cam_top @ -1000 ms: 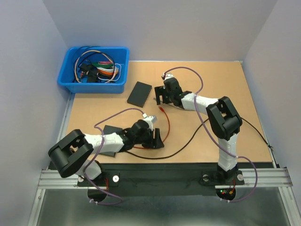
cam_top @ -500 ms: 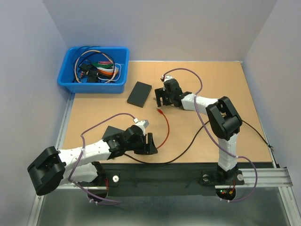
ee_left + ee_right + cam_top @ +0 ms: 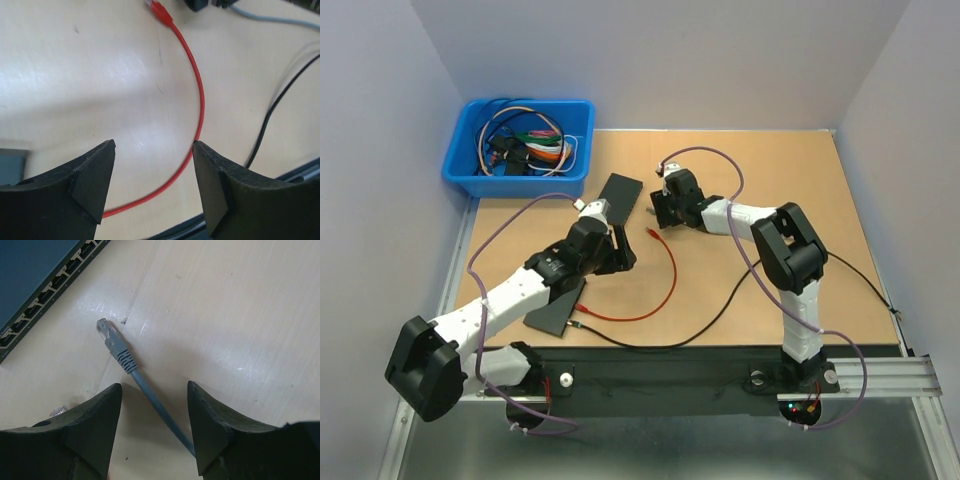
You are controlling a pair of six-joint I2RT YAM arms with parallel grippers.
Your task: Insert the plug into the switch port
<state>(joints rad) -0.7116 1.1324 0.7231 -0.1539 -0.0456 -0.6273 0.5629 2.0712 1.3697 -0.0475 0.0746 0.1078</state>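
The left arm has swung in from well short of the switch [image 3: 617,198], so the left gripper [image 3: 618,252] now hangs just on its near side, jaws wide and empty over the red cable [image 3: 200,100]. The right gripper [image 3: 155,390], beside the switch, has narrowed its jaws but grips nothing. A grey plug [image 3: 107,332] lies loose just off the port row, so a pick-up looks close. The top view hides that plug, so it may not be the intended one.

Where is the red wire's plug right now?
In the top view, the red plug lies on the table just right of the black switch, close to the right pincer.
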